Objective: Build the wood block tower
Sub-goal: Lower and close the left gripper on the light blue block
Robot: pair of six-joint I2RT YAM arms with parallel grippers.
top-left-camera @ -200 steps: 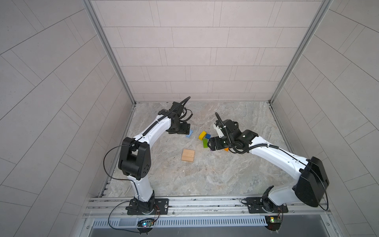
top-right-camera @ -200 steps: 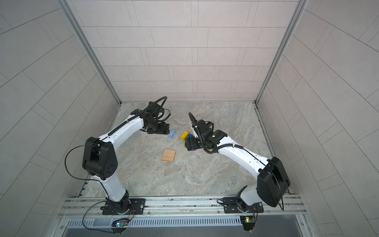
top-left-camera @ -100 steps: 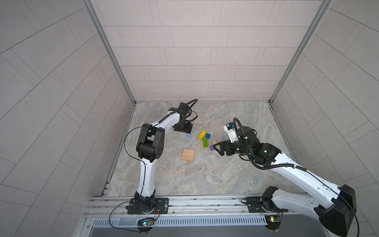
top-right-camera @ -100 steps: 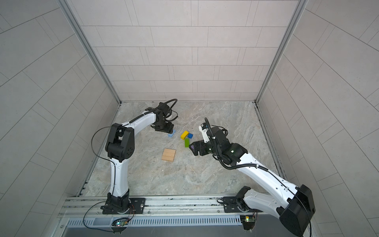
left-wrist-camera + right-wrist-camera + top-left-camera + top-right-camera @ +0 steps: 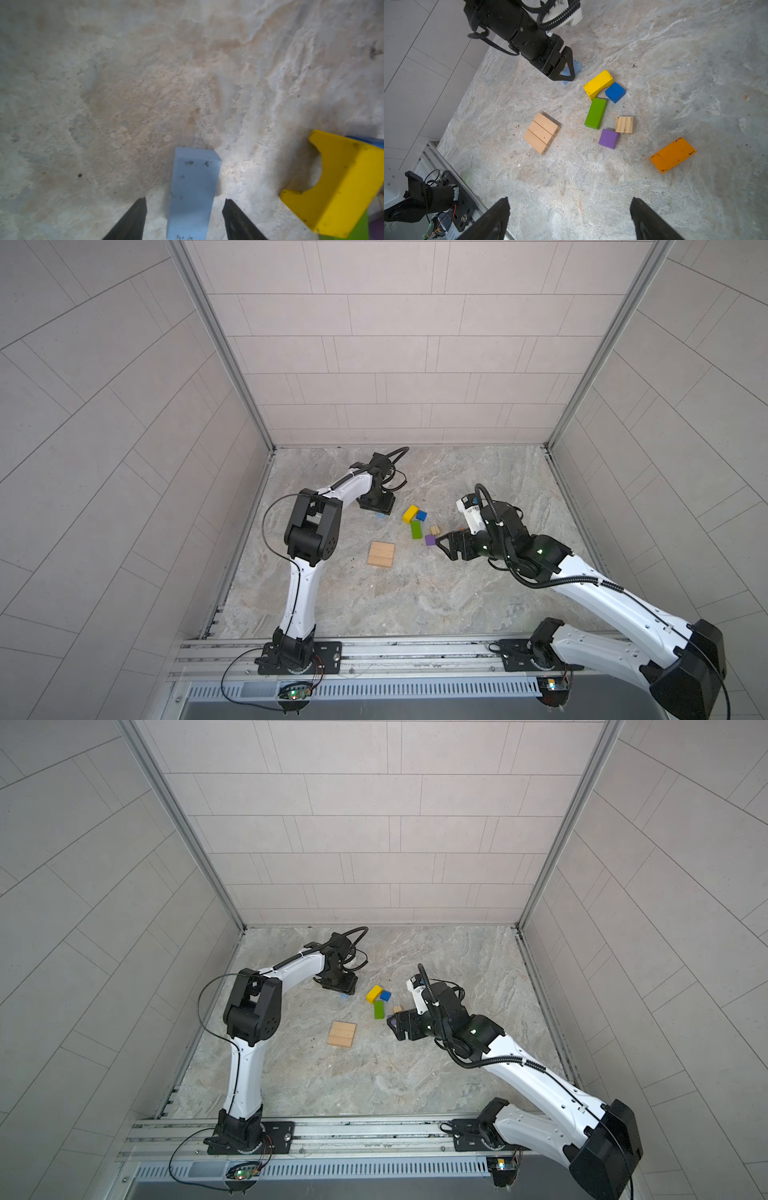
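Observation:
My left gripper (image 5: pixel 376 512) (image 5: pixel 340 990) (image 5: pixel 185 199) is low over the light-blue bar (image 5: pixel 193 182) (image 5: pixel 577 66). Its open jaws straddle the bar with a gap on each side. Right of it lie a yellow arched block (image 5: pixel 410 513) (image 5: pixel 598 84), a dark-blue cube (image 5: pixel 421 515), a green bar (image 5: pixel 416 529), a small tan block (image 5: pixel 434 530) and a purple cube (image 5: pixel 430 540). Three tan bars (image 5: pixel 381 554) (image 5: pixel 542 133) lie flat, side by side. An orange bar (image 5: pixel 672 154) shows only in the right wrist view. My right gripper (image 5: pixel 440 545) (image 5: pixel 570 204) hangs open and empty beside the purple cube.
Tiled walls close in the marbled floor (image 5: pixel 415 597) on three sides. A metal rail (image 5: pixel 374 649) with both arm bases runs along the front edge. The right arm (image 5: pixel 582 580) stretches from the front right corner over the floor.
The left jaws have narrowed around the light-blue bar after shifting slightly right. The right gripper has drawn back off the block cluster towards the right, and both arms have changed posture.

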